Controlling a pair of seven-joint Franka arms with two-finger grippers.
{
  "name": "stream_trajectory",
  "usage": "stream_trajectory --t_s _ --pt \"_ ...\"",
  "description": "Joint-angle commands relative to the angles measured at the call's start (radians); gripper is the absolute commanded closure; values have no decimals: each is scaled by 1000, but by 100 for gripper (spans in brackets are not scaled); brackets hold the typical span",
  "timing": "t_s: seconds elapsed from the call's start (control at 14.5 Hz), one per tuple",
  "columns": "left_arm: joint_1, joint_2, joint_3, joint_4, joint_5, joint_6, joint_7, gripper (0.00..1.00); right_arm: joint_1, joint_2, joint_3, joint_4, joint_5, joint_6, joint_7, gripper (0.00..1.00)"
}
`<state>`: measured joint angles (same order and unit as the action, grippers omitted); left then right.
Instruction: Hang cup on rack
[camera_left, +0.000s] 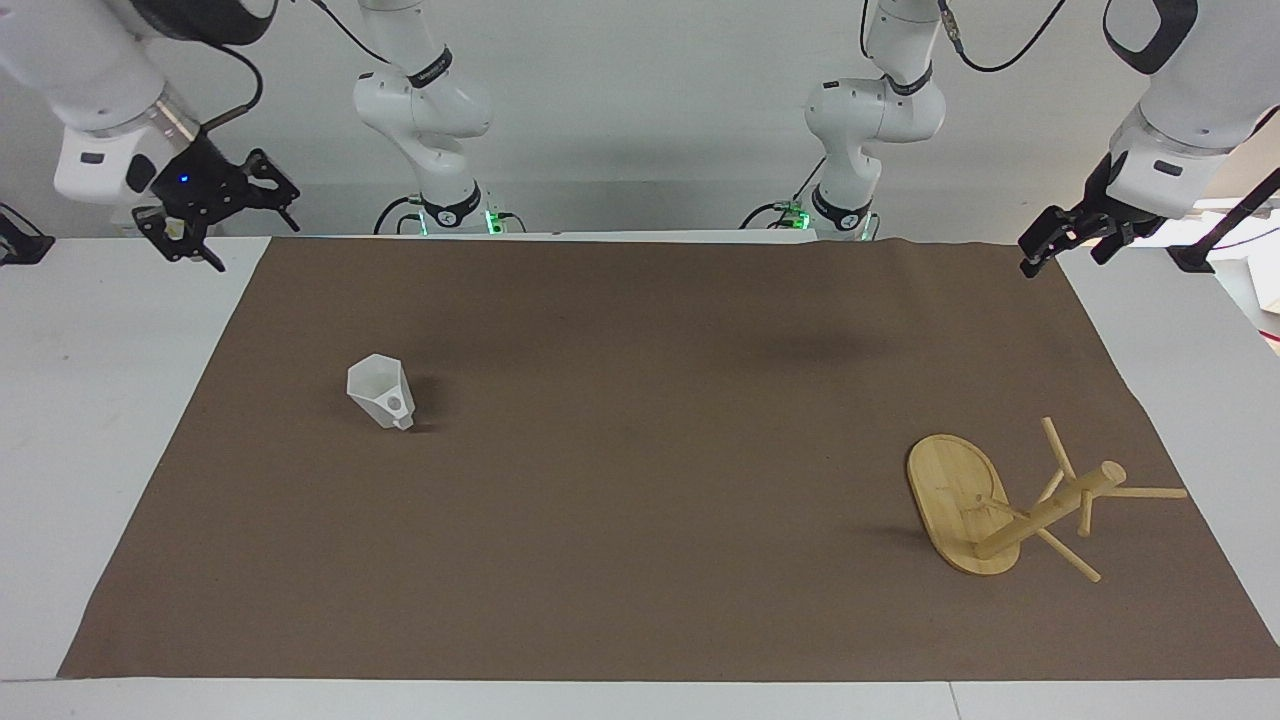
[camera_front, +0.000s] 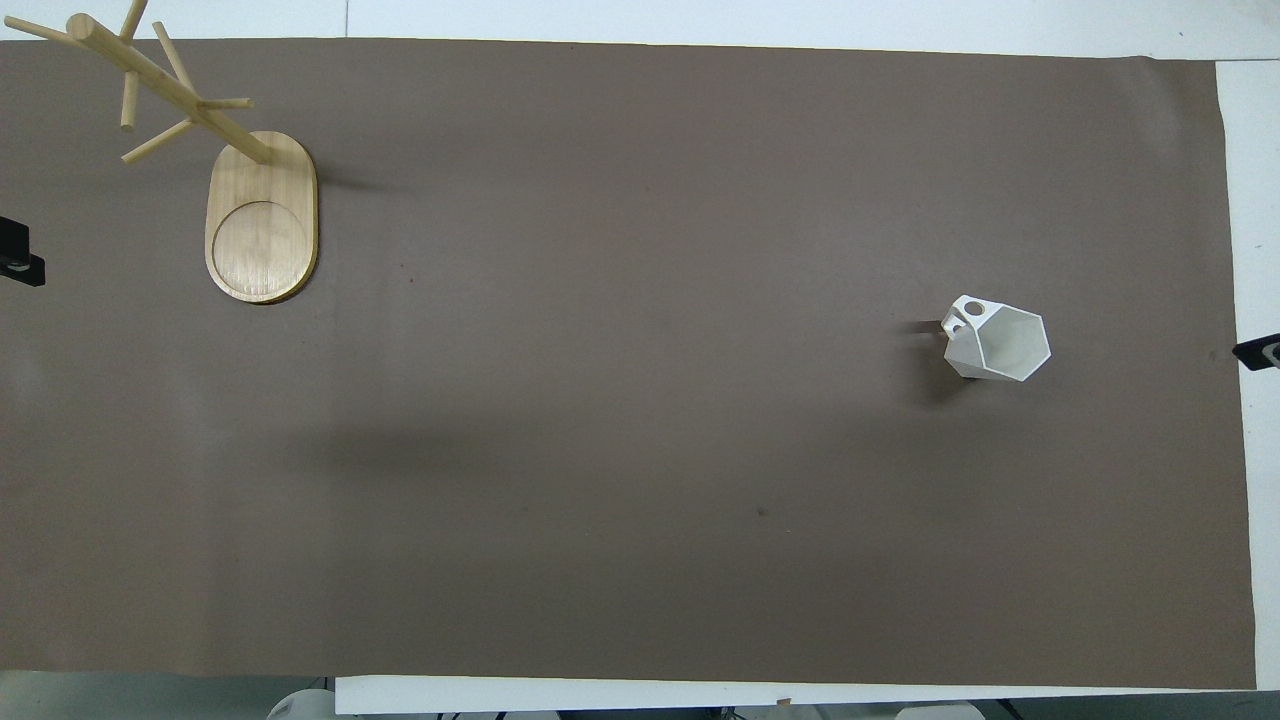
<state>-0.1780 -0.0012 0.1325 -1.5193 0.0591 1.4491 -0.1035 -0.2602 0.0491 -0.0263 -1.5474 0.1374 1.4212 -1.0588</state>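
Note:
The white faceted cup (camera_left: 380, 392) (camera_front: 1000, 343) sits mouth up on the brown mat toward the right arm's end, its handle turned toward the rack. The bamboo rack (camera_left: 955, 500) (camera_front: 262, 215) stands on its oval base toward the left arm's end, farther from the robots than the cup, with bare pegs. My right gripper (camera_left: 257, 247) hangs open and empty over the white table beside the middle of the mat's right end; one fingertip (camera_front: 1258, 352) shows in the overhead view. My left gripper (camera_left: 1063, 262) waits open and empty by the mat's left end, well away from the robots' edge.
The brown mat (camera_left: 640, 520) covers most of the white table (camera_left: 90, 420). The two arm bases (camera_left: 450, 210) (camera_left: 835, 215) stand along the robots' edge. Nothing else lies on the mat between cup and rack.

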Motion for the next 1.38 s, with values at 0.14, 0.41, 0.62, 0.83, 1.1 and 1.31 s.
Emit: stream_trajectory --t_s 0.14,0.41,0.62,0.83,1.1,1.31 --pt "-3 -22 2 -25 11 4 1 0 -180 268 6 43 288 54 -585 0" --pt "-3 -22 2 -25 11 4 1 0 -298 455 11 11 537 -14 -986 0" --pt "-3 -22 2 -25 11 4 1 0 -310 521 13 -89 631 -35 -1272 0" --pt "-3 -22 2 -25 11 4 1 0 -292 595 16 -161 729 -28 -1438 0" --pt "-3 -22 2 -25 11 4 1 0 -225 583 16 -238 764 -24 -1538 0" --pt "-3 -22 2 -25 11 4 1 0 -209 581 16 -244 765 -13 -1554 0"
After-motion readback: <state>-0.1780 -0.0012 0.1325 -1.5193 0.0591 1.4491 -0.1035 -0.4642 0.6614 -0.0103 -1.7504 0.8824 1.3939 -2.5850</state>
